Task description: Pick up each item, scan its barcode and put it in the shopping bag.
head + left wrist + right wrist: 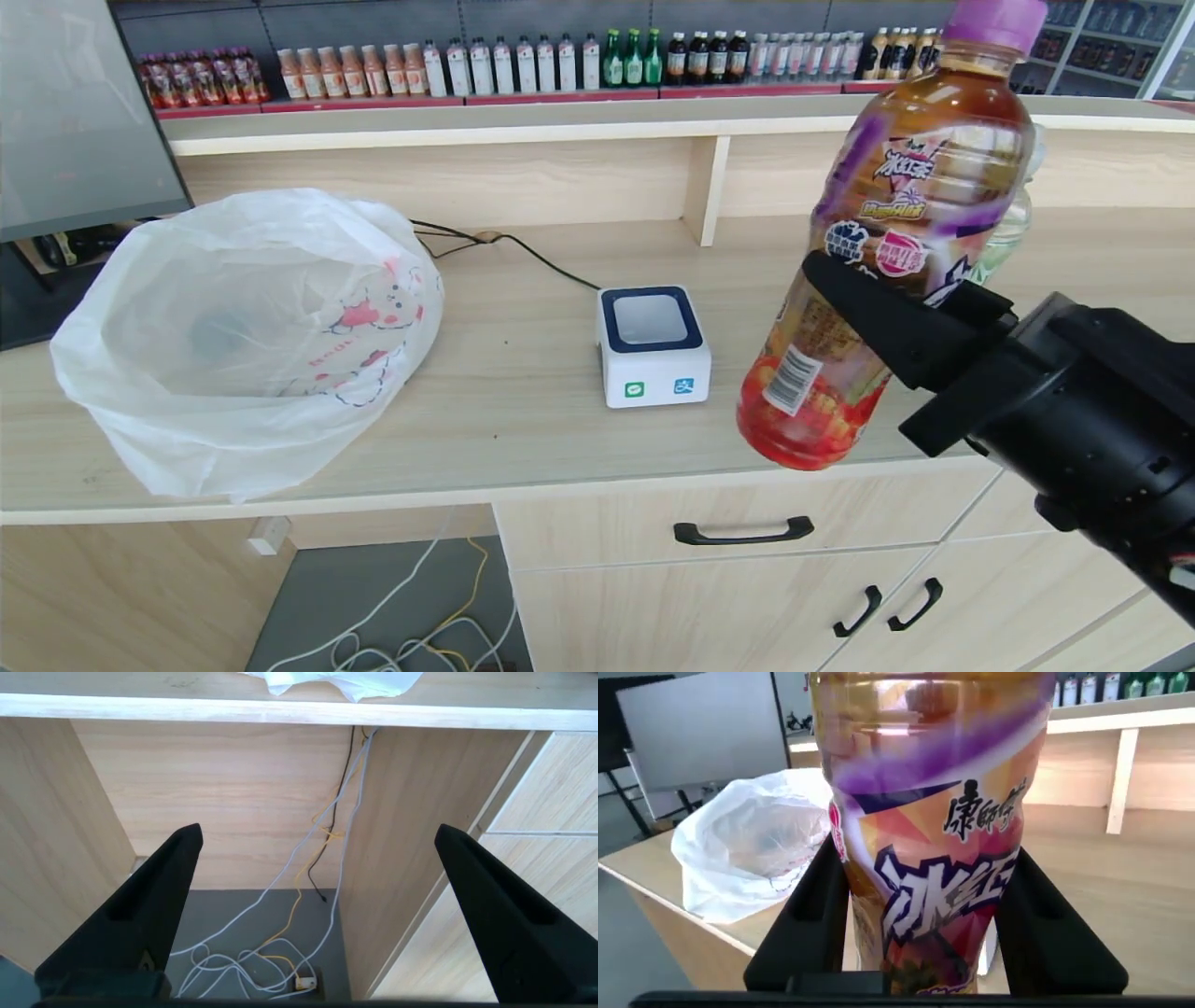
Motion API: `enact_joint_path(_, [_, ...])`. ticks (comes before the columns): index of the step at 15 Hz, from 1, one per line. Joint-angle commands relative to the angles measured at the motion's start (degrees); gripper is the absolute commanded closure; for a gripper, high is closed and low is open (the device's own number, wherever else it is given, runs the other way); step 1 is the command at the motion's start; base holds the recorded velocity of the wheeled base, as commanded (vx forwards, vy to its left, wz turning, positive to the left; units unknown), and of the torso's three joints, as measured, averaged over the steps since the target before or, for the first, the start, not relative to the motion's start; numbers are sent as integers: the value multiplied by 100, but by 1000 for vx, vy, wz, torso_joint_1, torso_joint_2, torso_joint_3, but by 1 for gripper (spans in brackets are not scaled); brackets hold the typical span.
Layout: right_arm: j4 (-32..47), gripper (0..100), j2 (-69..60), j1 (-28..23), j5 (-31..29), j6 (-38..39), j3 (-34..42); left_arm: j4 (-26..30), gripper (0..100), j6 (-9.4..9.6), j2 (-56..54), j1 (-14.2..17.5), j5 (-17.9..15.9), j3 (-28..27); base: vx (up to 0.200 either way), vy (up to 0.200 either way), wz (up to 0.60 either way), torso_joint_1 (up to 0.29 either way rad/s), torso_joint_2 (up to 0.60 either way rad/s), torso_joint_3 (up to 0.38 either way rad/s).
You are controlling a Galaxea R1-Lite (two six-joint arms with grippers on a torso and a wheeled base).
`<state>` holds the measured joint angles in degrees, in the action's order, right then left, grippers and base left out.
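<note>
Head view has the right gripper (896, 308) nearest, raised above the counter's (523, 411) front edge on the right and clamped around the lower half of a bottle (915, 205) of red-brown tea, which leans with its purple cap up and away. In the right wrist view the two black fingers (811, 910) press on either side of the label, so the hold looks firm. The left gripper (318, 924) is held in front of the counter edge, higher than the top, with its jaws spread wide and nothing between them, over loose cables (280, 952) on the floor. The barcode (792, 378) sits low on the bottle, facing outward and a little down. The scanner (652, 343) stands mid-counter, left of the bottle and well apart from it, its window facing up. The step in hand appears to be the scan: the arm should carry the bottle left, roll the wrist so the barcode looks down at the window, and pause just above it without touching. Farther left lies the bag (243, 336), mouth open and slack, so the drop should be low and central. A drinks shelf (523, 65) lines the back.
</note>
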<state>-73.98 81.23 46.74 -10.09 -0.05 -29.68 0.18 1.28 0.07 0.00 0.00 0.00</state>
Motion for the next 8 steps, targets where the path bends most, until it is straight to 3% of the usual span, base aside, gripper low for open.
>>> enact_joint_path(1, [-2,100,-10,2,-177,-276,-2,-1,0,-14,1,9,0,0,0,0,0,0,0,0])
enact_joint_path(8, [-28,100,-151,-385,-291,-2140,-64,-1,0,-49,1,9,0,0,0,0,0,0,0,0])
